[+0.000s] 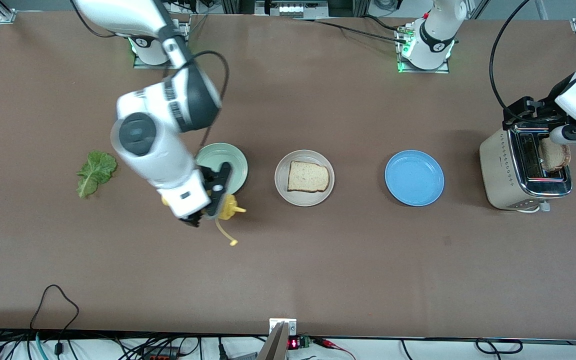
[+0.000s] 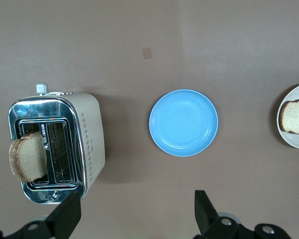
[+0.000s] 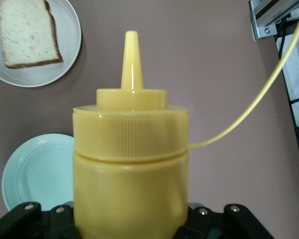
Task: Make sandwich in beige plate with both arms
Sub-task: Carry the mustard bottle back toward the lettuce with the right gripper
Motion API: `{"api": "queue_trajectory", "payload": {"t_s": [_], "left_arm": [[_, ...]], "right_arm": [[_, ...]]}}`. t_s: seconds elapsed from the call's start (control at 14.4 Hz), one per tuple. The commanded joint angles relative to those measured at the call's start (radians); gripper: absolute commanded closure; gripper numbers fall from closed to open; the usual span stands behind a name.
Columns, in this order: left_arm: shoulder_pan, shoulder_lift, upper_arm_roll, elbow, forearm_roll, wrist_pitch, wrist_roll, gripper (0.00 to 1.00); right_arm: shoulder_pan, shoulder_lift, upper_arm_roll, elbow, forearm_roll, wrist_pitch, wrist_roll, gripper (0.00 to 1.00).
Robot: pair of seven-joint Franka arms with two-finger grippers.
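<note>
Your right gripper (image 1: 211, 202), fingers clamped on the yellow plastic squeeze bottle (image 3: 130, 169), should swing toward three o'clock over the bread slice (image 1: 308, 176) on the round beige plate (image 1: 281, 185); left gripper (image 2: 134, 211) waits, fingers apart, above the counter (image 1: 318, 260).

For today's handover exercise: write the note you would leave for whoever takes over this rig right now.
Right gripper: jaws shut on the yellow squeeze bottle, above the table beside the mint-green plate.
Left gripper: jaws open, empty, over the toaster.
Done: one bread slice lies on the beige plate.
Left: lettuce leaf lies on the table toward the right arm's end; second slice stands in the toaster.
</note>
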State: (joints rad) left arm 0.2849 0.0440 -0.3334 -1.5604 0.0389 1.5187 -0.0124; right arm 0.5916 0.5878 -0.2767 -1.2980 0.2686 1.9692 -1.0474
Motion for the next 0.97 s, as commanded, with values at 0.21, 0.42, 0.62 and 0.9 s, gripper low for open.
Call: {"api": "queue_trajectory", "payload": {"t_s": [0.21,0.42,0.62,0.9], "left_arm": [[0.008,-0.020,-0.006,-0.004,-0.011,-0.012,-0.001,0.00],[0.008,-0.020,-0.006,-0.006,-0.011,-0.012,-0.001,0.00],[0.008,-0.020,-0.006,-0.004,-0.011,-0.012,-0.001,0.00],[0.008,-0.020,-0.006,-0.004,-0.011,-0.012,-0.001,0.00]], "right_arm": [[-0.185,-0.115,0.021,-0.217,0.400,-0.004,-0.376,0.60],[-0.249,-0.140,0.021,-0.309,0.544,-0.021,-0.566,0.60],[-0.309,-0.169,0.021,-0.398,0.677,-0.068,-0.741,0.60],[-0.400,-0.177,0.019,-0.510,0.859,-0.182,-1.001,0.60]]}}
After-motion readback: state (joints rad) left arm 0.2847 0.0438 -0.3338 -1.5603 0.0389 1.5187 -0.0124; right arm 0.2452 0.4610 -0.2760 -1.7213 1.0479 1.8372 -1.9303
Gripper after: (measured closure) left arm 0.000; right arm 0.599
